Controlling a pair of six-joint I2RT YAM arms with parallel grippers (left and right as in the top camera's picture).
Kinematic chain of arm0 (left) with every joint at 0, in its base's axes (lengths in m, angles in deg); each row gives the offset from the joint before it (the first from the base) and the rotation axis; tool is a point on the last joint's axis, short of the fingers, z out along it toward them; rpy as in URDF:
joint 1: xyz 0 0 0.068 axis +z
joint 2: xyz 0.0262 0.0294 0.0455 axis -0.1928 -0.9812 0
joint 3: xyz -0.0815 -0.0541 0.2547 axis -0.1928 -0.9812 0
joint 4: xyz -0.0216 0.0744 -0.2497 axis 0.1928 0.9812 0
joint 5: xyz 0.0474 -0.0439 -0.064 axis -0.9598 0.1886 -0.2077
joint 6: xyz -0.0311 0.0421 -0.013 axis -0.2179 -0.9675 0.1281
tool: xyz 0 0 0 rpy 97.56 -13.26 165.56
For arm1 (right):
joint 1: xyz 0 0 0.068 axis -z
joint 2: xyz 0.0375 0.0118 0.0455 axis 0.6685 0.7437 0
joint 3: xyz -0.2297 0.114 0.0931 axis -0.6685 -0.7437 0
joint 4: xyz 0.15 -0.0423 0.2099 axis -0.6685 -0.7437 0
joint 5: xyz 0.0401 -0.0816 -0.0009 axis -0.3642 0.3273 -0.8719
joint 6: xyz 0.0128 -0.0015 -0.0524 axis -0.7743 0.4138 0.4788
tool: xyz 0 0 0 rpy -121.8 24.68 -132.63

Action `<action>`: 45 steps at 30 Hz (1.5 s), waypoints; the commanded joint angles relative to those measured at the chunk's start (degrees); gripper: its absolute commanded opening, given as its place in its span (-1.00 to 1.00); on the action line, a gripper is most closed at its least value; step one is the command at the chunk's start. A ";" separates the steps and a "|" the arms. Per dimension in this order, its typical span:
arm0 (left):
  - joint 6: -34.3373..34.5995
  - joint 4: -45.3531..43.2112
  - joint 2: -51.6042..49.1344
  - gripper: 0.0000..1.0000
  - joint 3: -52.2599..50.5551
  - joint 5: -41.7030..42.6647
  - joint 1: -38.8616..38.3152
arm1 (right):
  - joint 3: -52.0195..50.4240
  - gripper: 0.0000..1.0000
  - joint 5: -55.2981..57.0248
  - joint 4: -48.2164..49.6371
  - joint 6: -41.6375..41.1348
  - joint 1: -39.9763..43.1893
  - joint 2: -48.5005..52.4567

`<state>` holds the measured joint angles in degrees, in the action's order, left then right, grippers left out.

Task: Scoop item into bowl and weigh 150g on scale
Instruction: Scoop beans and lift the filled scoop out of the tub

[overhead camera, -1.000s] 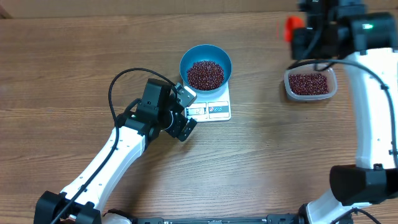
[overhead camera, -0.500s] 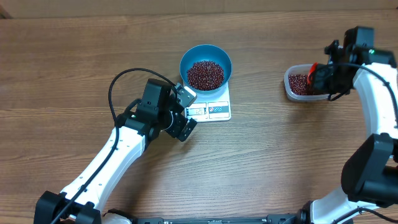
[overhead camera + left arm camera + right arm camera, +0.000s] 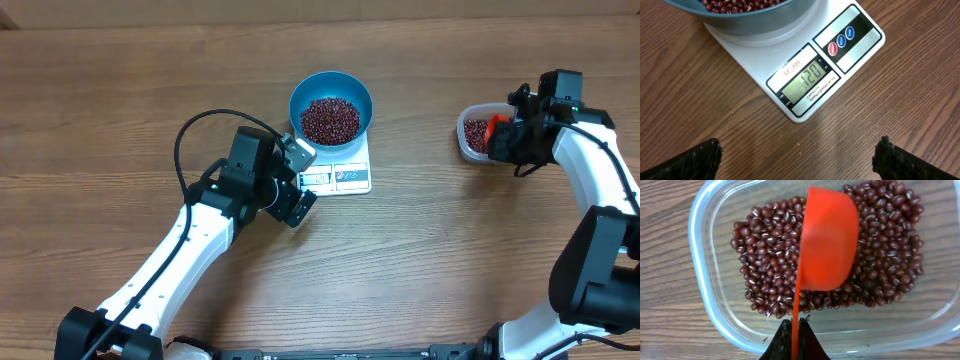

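Scoop [image 3: 827, 240] clamped in right claw [image 3: 792, 336] over beans [image 3: 765, 255] in tub [image 3: 704, 297], left claw [image 3: 797, 150] spread wide near scale [image 3: 860, 45]

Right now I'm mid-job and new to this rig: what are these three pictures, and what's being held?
The left arm and right arm are white robots at a wooden table. The overhead picture looks down on both; the other two come from a camera on each wrist. A blue bowl of beans sits on a white scale, whose display reads 120. The left wrist view shows that display; the left fingers are spread wide, holding nothing. On the right, a clear tub holds more beans. The right fingers are shut on the handle of an orange scoop held over those beans.
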<state>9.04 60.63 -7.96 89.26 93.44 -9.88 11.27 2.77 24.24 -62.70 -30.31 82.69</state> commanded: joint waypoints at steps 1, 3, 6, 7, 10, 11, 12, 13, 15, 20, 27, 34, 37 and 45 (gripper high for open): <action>0.35 -0.04 -0.46 0.99 -0.35 0.63 -0.02 | -1.51 -0.92 -4.55 -0.70 0.90 -0.07 -0.35; 0.35 -0.04 -0.46 0.99 -0.35 0.63 -0.02 | -1.51 -0.93 -6.49 -1.20 2.21 -0.07 -0.35; 0.35 -0.04 -0.46 0.99 -0.35 0.63 -0.02 | -1.51 -0.93 -7.48 -1.95 3.58 -0.07 -0.35; 0.35 -0.04 -0.46 0.99 -0.35 0.63 -0.02 | -1.51 -0.93 -7.50 -2.36 3.74 -0.07 -0.35; 0.35 -0.04 -0.46 0.99 -0.35 0.63 -0.02 | -1.51 -0.93 -7.52 -2.99 3.89 -0.07 -0.35; 0.35 -0.04 -0.46 0.99 -0.35 0.63 -0.02 | -1.51 -0.93 -7.52 -3.08 3.89 -0.07 -0.35; 0.35 -0.04 -0.46 0.99 -0.35 0.63 -0.02 | -1.51 -0.93 -7.87 -3.28 3.91 -0.04 -0.35; 0.35 -0.04 -0.46 0.99 -0.35 0.63 -0.02 | -1.51 -0.93 -9.14 -3.48 4.37 -0.04 -0.35; 0.35 -0.07 -0.46 0.99 -0.35 0.63 -0.02 | -1.51 -0.93 -11.96 -3.89 5.14 -0.04 -0.35; 0.35 -0.04 -0.46 0.99 -0.35 0.63 -0.02 | -1.51 -0.93 -16.20 -4.52 4.96 0.09 -0.35; 0.35 -0.04 -0.46 0.99 -0.35 0.63 -0.02 | -1.33 -0.93 -21.66 -3.54 0.11 3.04 -0.35; 0.35 -0.04 -0.46 0.99 -0.35 0.63 -0.02 | -1.33 -0.93 -31.63 -3.52 -0.07 9.25 -0.35; 0.35 -0.04 -0.46 0.99 -0.35 0.63 -0.02 | -1.33 -0.93 -35.41 -3.93 -0.04 12.55 -0.35; 0.35 -0.04 -0.46 0.99 -0.35 0.63 -0.02 | -1.33 -0.93 -47.65 -6.64 4.76 19.87 -0.35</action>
<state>9.04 60.66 -7.96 89.26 93.44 -9.88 10.47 -36.83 18.65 -61.59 -12.30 82.71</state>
